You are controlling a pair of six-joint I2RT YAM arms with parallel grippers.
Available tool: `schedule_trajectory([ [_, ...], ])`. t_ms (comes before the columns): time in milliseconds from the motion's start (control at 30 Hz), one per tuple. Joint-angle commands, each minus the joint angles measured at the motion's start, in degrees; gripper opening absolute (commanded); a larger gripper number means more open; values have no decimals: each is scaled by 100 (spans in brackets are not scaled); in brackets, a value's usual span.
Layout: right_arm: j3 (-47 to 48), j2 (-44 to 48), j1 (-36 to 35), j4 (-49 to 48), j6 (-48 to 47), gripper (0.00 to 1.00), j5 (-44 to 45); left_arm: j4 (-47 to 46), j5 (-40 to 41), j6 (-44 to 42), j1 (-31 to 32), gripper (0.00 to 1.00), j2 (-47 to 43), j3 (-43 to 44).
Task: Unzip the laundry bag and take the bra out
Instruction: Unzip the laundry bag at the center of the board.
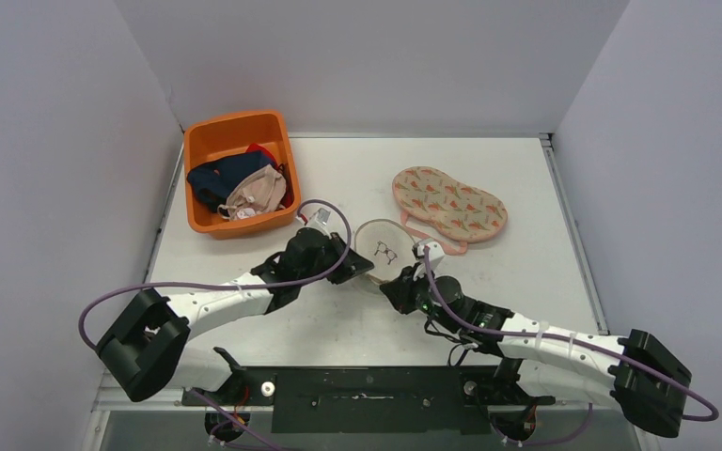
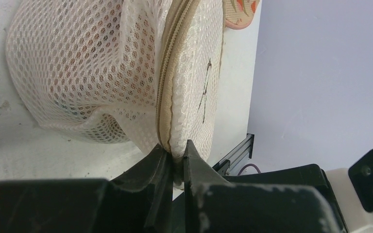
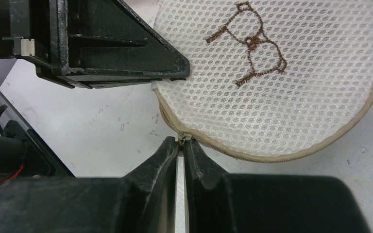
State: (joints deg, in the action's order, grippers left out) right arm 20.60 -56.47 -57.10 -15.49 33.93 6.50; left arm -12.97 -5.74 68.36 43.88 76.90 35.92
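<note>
The left gripper is clenched on the rim of the laundry bag. In the left wrist view its 2 fingers are seen pinching the padded edge and the beige zip between them, the bag standing up from the fingertips towards 12 o'clock. The right gripper is clamped as well: its fingertips are pressed together on the small zip pull at the bag's 7 o'clock in the right wrist view. From the pull the zip is seen closed round the lower rim towards 3 o'clock.

The bag, a round white mesh pouch with a brown bra outline stitched on its face, is placed near the middle of the table. It is approached by the left gripper from its 8 o'clock and by the right gripper from its 5 o'clock in the top view, the 2 grippers being close together. What lies inside cannot be made out through the mesh, so the bra itself is not seen.

At the bag's 10 o'clock an orange bin is set near the table's far left corner, with a heap of clothes in it. At 2 o'clock, just beyond the bag, a flat patterned fabric piece with pink trim is laid.
</note>
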Motion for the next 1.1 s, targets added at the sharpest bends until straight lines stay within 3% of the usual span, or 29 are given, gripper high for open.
schedule_trajectory([
  [0, -137, 279, -42, 16, 19, 5, 384, -188, 157, -95, -107, 0, -246, 20],
  [100, -162, 275, -47, -103, -22, 7, 196, -143, 121, -87, -113, 0, -279, 34],
  [233, -169, 476, -47, -286, -12, 61, 5, -35, 73, 52, -108, 0, -337, 89],
  [267, -170, 556, -47, -318, 14, 71, -10, -4, 85, 134, -113, 0, -380, 90],
  [400, -245, 806, -34, -741, 112, 88, -281, 176, 289, 528, -118, 0, -660, 67],
  [633, -845, 856, 64, -2601, 503, 87, -600, 1187, 774, 835, -121, 0, -1271, 451],
  [800, -751, 752, 494, -2707, 447, 86, -1687, 2184, 993, 1095, -134, 0, -1504, 840],
  [1067, -703, -66, 944, -4031, 1102, 77, -2690, 2359, 969, 1692, -113, 0, -1686, 805],
])
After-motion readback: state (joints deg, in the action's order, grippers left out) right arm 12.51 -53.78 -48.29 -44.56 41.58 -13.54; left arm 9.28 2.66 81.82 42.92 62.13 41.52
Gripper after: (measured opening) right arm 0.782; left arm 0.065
